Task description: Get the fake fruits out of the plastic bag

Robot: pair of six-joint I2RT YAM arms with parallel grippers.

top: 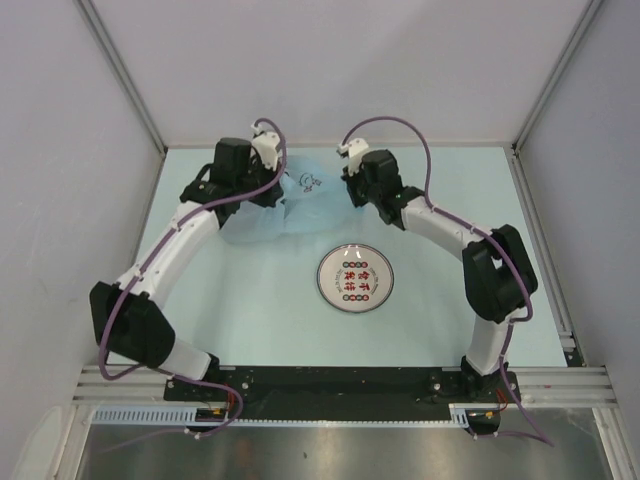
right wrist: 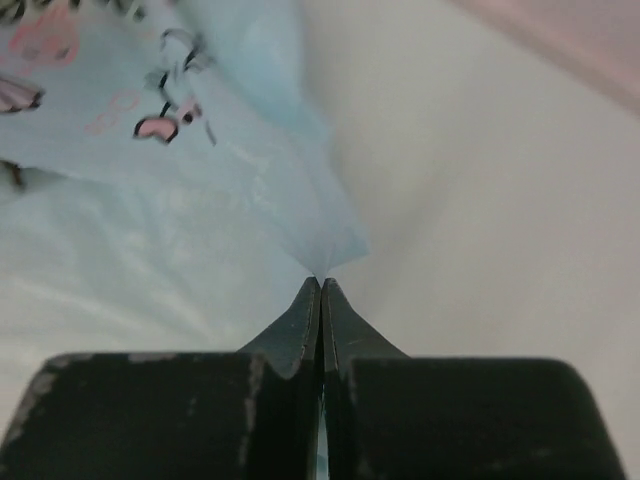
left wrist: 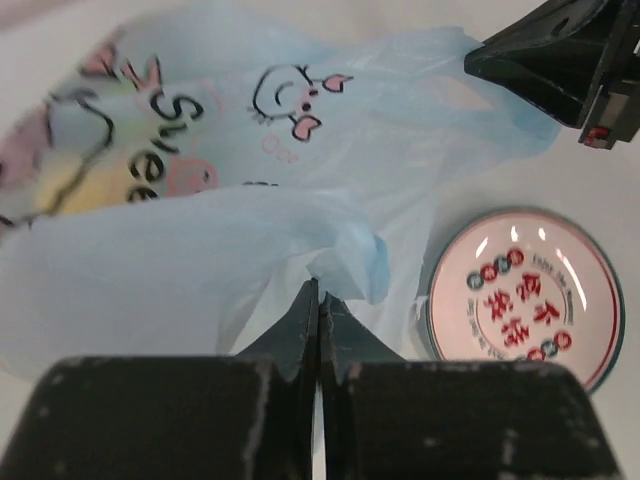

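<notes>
The light-blue plastic bag [top: 300,208] lies at the back middle of the table between both grippers. My left gripper [top: 272,186] is shut on a fold of the bag [left wrist: 200,270] at its left side. My right gripper [top: 352,188] is shut on a corner of the bag [right wrist: 200,240] at its right side. A yellowish and pink shape shows dimly through the bag [left wrist: 60,180] in the left wrist view; I cannot tell whether it is fruit or print. No fake fruit shows clearly anywhere.
A round white plate with red lettering [top: 354,278] sits in front of the bag, also in the left wrist view [left wrist: 525,295]. Grey walls enclose the table on three sides. A black rail [top: 330,382] runs along the near edge.
</notes>
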